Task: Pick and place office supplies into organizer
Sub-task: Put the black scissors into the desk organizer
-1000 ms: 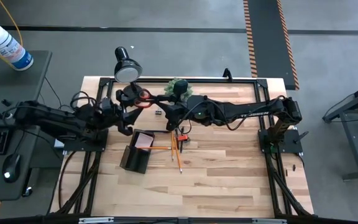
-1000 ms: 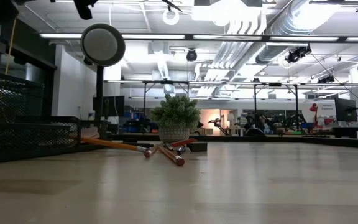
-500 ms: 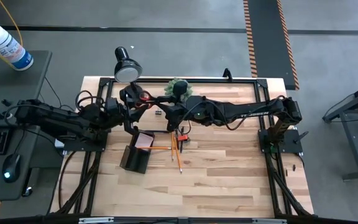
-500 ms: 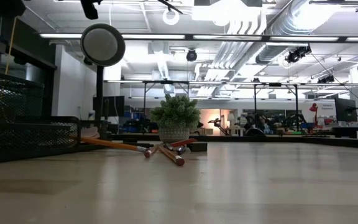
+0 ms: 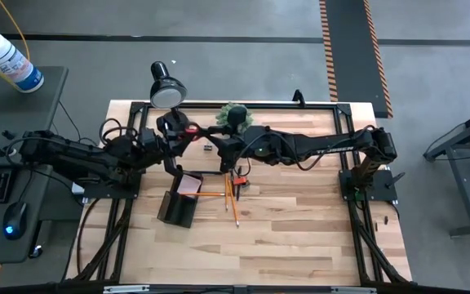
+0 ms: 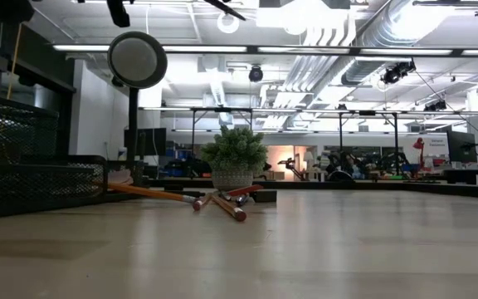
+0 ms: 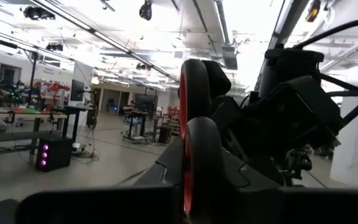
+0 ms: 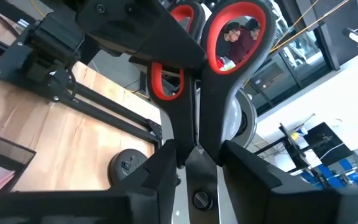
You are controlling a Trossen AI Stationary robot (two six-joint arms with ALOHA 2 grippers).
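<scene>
The red-handled scissors [image 5: 188,129] are in the air over the table's far left part, between my two grippers. My right gripper [image 5: 215,144] is shut on them; in its wrist view [image 8: 191,155] the handles point away from it. My left gripper [image 5: 172,137] is right at the scissors' handles, which show edge-on in its wrist view [image 7: 194,149]. The black organizer [image 5: 176,206] stands at the table's left with a pink sticky-note pad [image 5: 189,184] in it. Pencils [image 5: 229,198] and an orange-black marker [image 5: 239,178] lie on the table beside it. My right gripper pinches the scissors between its two fingers [image 8: 160,168] just by the pivot screw [image 8: 197,199], where the handle shanks meet. The fingers lie along the scissors. The closed scissors are lifted clear of the table, handle loops [image 8: 235,31] toward my left gripper.
A black desk lamp [image 5: 166,88] and a green plant [image 5: 235,114] stand at the far edge behind the grippers. A small dark clip [image 5: 207,148] lies under the scissors. The near half of the table [image 5: 300,237] is bare wood. In the low view the organizer [image 6: 23,166] is at left.
My left gripper has barely moved and is still at the scissors' handles. My right gripper and the scissors have kept still.
</scene>
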